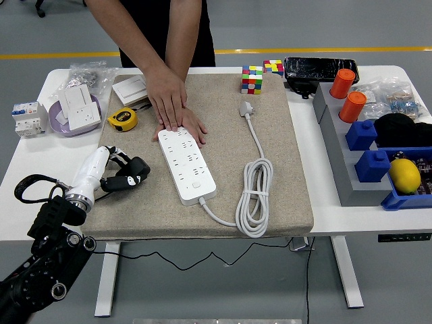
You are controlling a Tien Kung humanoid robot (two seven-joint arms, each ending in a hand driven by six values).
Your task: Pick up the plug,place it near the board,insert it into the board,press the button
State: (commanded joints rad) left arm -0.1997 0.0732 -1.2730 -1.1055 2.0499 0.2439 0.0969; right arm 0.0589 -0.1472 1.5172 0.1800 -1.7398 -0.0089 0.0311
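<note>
A white plug (pixel 246 108) lies on the tan mat (pixel 283 155), far right of centre, with its cable running down to a coil (pixel 253 202). The white power strip (pixel 187 164) lies diagonally mid-mat, its button (pixel 196 184) near the front end. A person's hands (pixel 172 101) press down on the strip's far end. My left hand (pixel 125 175) rests on the mat's left edge, about a hand's width left of the strip, with its fingers relaxed and holding nothing. The right arm is out of view.
A yellow tape measure (pixel 123 119), a white switch box (pixel 130 88) and a purple dish with a socket (pixel 74 111) sit at the left. Two colour cubes (pixel 252 79) stand behind the plug. Grey and blue bins (pixel 351 169) with orange cylinders and a lemon (pixel 404 175) fill the right.
</note>
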